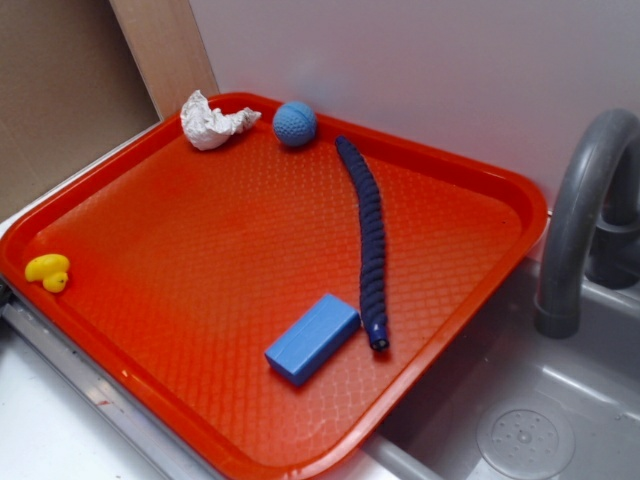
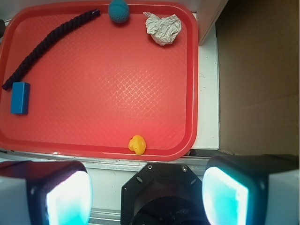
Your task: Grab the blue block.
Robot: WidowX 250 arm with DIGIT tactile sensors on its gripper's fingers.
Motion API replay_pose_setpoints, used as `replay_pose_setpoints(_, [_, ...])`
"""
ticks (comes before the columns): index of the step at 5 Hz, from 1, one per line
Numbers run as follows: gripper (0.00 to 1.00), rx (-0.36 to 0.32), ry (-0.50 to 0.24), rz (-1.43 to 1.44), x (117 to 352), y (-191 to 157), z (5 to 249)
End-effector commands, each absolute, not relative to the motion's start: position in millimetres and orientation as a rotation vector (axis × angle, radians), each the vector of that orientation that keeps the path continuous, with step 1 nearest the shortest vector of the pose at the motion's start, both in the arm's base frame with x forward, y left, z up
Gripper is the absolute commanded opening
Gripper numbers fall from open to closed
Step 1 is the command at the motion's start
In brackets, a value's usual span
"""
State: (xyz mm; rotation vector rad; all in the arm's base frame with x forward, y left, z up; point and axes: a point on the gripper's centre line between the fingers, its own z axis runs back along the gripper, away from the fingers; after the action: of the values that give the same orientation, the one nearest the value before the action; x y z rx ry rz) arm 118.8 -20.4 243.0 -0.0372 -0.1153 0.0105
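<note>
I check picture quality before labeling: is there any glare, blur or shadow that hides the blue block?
Exterior view: the blue block is sharp, evenly lit, with a soft shadow; slight sheen on the tray. Wrist view: block clear; the gripper fingers glow cyan, blurred.

Tray: red plastic, diamond-textured, slightly glossy. Blue block — smooth, matt faces. Ball: knitted yarn. Rope: dark braided cord. Wad — crumpled white paper. Duck: glossy yellow. Faucet: smooth grey plastic.

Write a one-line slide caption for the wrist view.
Open gripper hangs beyond the red tray, far from the blue block by the rope.
</note>
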Motion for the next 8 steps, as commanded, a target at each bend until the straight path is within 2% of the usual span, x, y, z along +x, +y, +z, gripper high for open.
replay_pose_setpoints(1, [1.0,-0.037,-0.115,0.011,118.8,-20.4,243.0])
replay_pose_setpoints(2, [1.0,-0.042,-0.148,-0.054,144.2,-68.5,248.0])
replay_pose_setpoints(3, [1.0,-0.114,-0.147,-0.164,158.5,-111.5,242.0])
replay_pose_setpoints(4, [1.0,-0.135,-0.142,-0.223,170.0,-138.8,231.6])
replay_pose_setpoints(5, [1.0,-0.19,-0.113,-0.284,174.5,-182.6,209.9])
replay_pose_setpoints(6, [1.0,-0.256,-0.055,-0.296,170.7,-218.7,186.5])
replay_pose_setpoints(7, [1.0,-0.281,0.029,-0.324,159.8,-251.7,163.6])
replay_pose_setpoints(8, [1.0,-0.232,0.142,-0.274,167.1,-272.3,128.0])
